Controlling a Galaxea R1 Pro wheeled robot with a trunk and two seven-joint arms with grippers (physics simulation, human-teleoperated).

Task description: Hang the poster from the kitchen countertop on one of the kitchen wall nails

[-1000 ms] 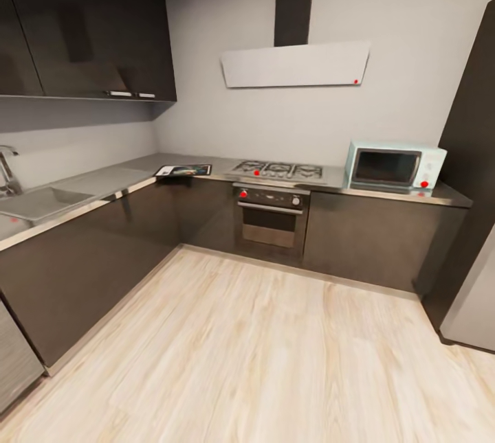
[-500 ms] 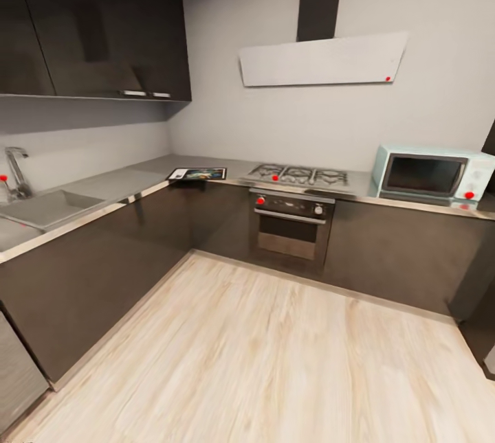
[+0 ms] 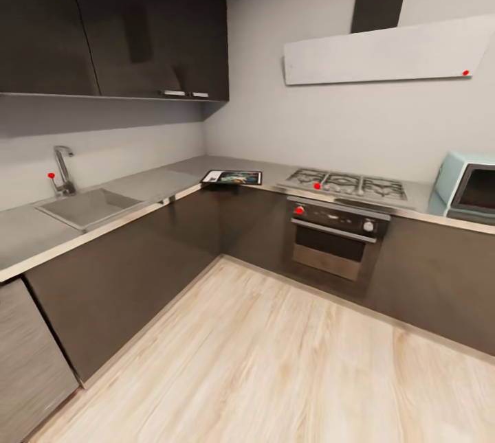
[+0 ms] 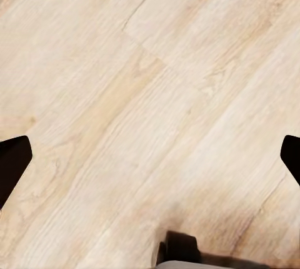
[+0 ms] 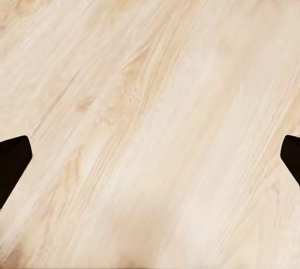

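poster [image 3: 232, 177] lies flat on the grey surface [image 3: 148, 183], at its inner corner, close to the front edge, just beside the hob [image 3: 342, 185]. sink [image 3: 88, 207] sits well apart, along the other run of the surface. my left pincer [image 4: 150, 156]: fingers spread wide, nothing held, wood floor [image 4: 150, 94] beneath. my right pincer [image 5: 150, 156]: likewise spread wide, empty, over floor.
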